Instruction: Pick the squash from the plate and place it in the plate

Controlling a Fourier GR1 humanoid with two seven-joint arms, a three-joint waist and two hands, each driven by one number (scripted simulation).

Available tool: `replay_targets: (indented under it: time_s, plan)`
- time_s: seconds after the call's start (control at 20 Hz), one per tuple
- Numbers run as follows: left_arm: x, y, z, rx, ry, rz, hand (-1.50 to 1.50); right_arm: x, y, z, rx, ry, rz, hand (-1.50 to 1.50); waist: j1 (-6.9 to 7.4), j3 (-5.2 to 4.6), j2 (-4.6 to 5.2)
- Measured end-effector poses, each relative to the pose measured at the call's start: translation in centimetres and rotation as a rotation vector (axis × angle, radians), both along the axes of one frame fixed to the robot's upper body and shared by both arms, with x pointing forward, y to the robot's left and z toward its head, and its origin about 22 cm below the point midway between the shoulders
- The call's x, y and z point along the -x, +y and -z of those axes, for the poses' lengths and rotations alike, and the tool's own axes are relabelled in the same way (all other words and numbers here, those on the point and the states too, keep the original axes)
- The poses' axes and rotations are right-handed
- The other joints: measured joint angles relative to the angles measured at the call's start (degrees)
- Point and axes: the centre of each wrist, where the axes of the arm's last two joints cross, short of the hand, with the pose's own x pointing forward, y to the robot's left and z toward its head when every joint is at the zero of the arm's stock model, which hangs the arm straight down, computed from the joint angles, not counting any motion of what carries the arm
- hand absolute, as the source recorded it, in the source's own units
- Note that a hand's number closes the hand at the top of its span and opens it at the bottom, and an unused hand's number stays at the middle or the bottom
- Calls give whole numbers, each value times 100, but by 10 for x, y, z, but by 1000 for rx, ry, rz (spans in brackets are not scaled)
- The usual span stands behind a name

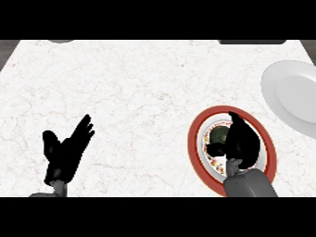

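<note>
right hand [242,144] over the red-rimmed plate [193,147] half hides the squash [220,134]; grip unclear.

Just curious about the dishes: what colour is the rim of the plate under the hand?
The plate has a red rim; head view.

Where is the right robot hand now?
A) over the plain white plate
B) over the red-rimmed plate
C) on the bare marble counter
B: the right robot hand is above the round red-rimmed plate, next to the dark green squash lying on it.
</note>
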Motion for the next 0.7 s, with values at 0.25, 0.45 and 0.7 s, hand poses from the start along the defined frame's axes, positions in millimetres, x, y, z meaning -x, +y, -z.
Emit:
replay_targets:
  time_s: [0.25, 0.45, 0.7]
  plan:
    - [1, -9, -3, 6, 4, -4, 0, 0, -3, 12, 63, 14, -49, 150, -4, -17, -16]
    - [8, -4, -4, 9, 3, -2, 0, 1, -2, 12, 98, 8, -57, 150, -9, -17, -12]
    - [3, 0, -6, 5, 7, -6, 0, 5, -3, 8, 170, -114, -60, 150, -17, -8, -9]
